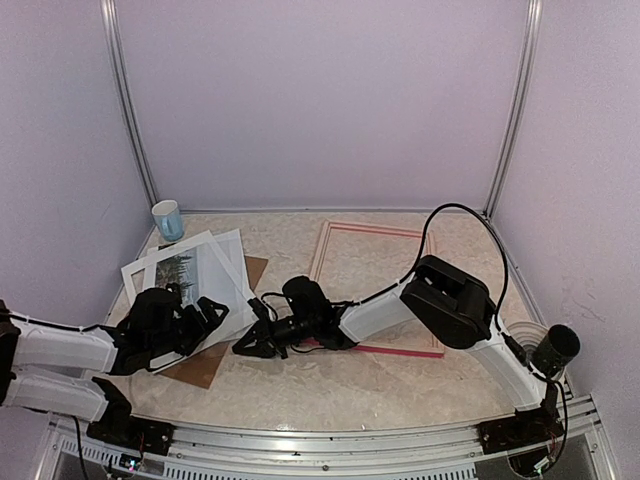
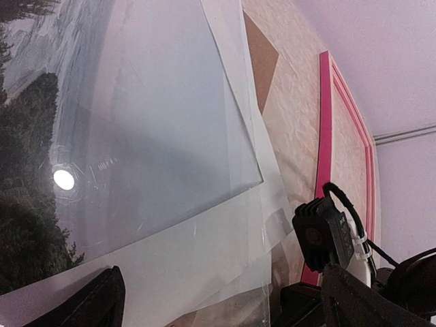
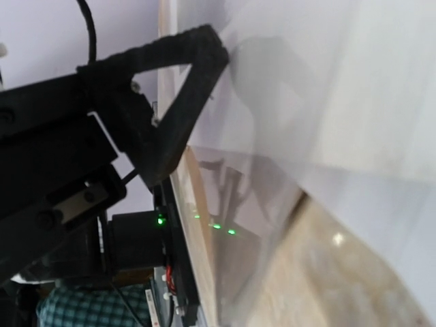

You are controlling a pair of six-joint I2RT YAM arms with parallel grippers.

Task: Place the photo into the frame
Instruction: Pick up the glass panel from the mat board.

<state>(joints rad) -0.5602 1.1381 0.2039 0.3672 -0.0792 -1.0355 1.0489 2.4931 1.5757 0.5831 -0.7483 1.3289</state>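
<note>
One blue-and-white cup point(image 1: 168, 220) stood upright at the far left corner of the table point(image 1: 380, 390); what it held could not be told. The one pink frame point(image 1: 376, 228) lay flat right of centre, and only table top showed through its opening.

The one photo point(image 1: 190, 270) lay outside the frame, to its left, in a loose stack with one white mat point(image 1: 132, 275) and one clear sheet point(image 2: 170, 102), all over one brown backing board point(image 1: 255, 270).

There were two arms. The left gripper point(image 1: 215, 312) reached in low from the near left and hung over the near part of the stack, its fingers point(image 2: 95, 300) spread wide with nothing between them. The right arm stretched across the frame's near rail to the left, and the right gripper point(image 1: 245, 345) met the stack's near right edge with its fingers point(image 3: 184, 102) drawn together. Whether a sheet was pinched there could not be told.
</note>
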